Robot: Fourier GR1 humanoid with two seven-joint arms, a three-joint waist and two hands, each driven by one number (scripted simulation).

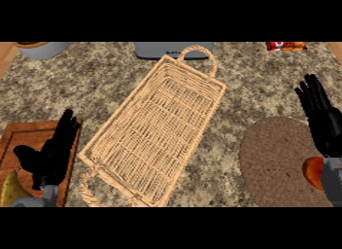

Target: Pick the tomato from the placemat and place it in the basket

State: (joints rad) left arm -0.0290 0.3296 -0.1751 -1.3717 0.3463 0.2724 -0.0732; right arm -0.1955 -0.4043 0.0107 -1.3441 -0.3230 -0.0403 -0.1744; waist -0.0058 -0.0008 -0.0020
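1. Two hands in view, neither holding anything. Left hand (53,151) low at left over wooden board (9,141): fingers straight and relaxed, thumb out, resting.
2. Basket (156,131) mid-counter, lying on a diagonal, nothing inside. Low rim, loop handle at far end and at near end.
3. Round placemat (274,155) right of basket, well apart from it. Bare counter (235,104) between the two, so open room for the carry.
4. Tomato (312,172) on placemat near its right edge, half hidden by right forearm, not yet picked.
5. Right hand (324,119) beyond tomato, fingers straight and spread, pointing away, gripping nothing.
6. Step, by judgement: reach before grasp. Tomato under the wrist, not under the fingers, so next move likely calls for drawing back, lowering and curling round it.
7. Then lift left over the rim, clear of the handles. Little room at right: tomato close to mat edge and view edge.
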